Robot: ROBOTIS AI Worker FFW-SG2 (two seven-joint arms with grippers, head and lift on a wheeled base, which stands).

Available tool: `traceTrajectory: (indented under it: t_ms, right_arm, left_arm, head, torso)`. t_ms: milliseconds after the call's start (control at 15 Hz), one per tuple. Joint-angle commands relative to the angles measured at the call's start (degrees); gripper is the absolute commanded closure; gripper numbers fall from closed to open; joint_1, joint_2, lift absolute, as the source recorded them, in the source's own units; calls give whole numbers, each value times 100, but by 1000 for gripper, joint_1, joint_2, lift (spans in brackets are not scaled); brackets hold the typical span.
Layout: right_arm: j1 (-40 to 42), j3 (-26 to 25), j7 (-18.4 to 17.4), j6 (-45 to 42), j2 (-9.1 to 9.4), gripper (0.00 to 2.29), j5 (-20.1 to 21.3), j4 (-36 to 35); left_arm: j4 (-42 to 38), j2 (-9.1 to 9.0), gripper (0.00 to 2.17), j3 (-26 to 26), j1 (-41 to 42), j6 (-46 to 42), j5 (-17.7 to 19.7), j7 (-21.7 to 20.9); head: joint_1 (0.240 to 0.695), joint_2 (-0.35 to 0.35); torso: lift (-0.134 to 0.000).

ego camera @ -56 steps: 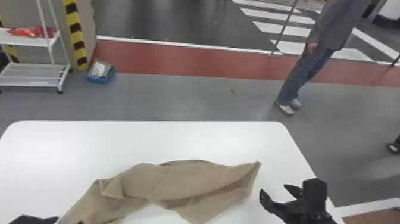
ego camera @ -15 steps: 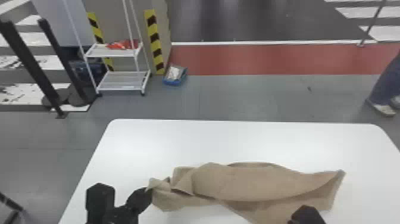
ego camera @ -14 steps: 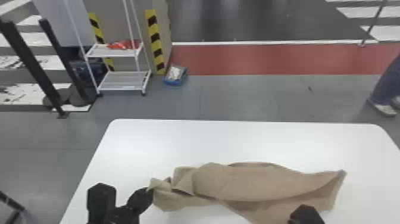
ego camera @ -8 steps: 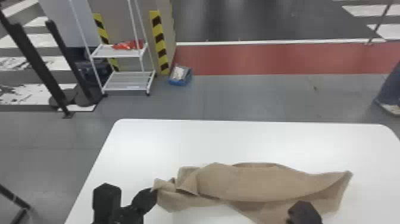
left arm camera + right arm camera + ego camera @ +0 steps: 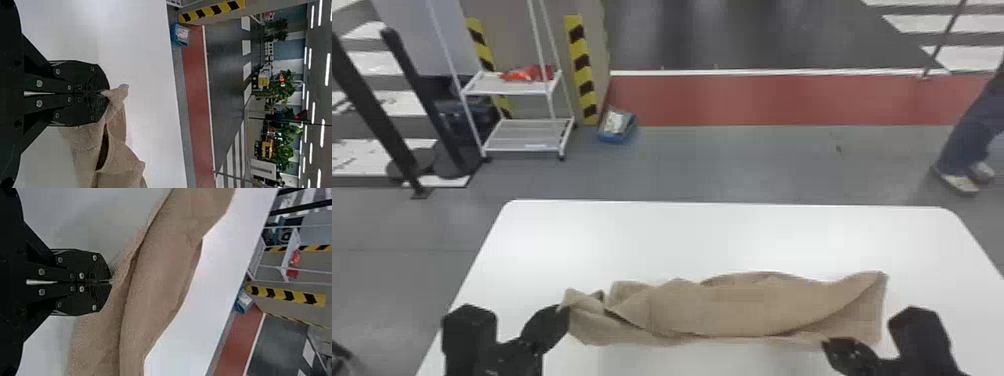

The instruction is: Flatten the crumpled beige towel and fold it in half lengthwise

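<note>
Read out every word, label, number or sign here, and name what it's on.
No text is readable.
Pale strip on the cart: too small.
Packet in the blue tray: too blurred.
Far white panel: too small.
Towel, table: none seen.

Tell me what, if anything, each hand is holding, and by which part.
The beige towel: the left hand pinches a tip at its left end, the right hand its near edge, toward the right end.
</note>
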Motion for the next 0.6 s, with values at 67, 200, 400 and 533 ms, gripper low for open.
traceTrajectory:
  t_ms: [67,200,400,533]
  right_arm:
    - [-210,-1373,512,511,167,1953,-960,-541]
    - [-474,-2129,600,898,229,1953,-1434,-664]
    - [-1080,-2876,854,1583,229,1953,-1522,-655]
    - [-1379,-3333,1039,1900,229,1953,-1592,-655]
  left_arm:
    - [-531,-6,1416,66,159,50,39,-2]
    - [-777,-6,1416,83,150,243,30,-10]
    - [-988,-15,1416,206,132,366,48,-28]
    - [-1155,-15,1420,312,132,489,144,-45]
  head:
    - [695,-13]
    - [695,-99]
    - [695,-185]
    - [695,-236]
  torso:
    - [0]
    - [0]
    - [0]
    - [0]
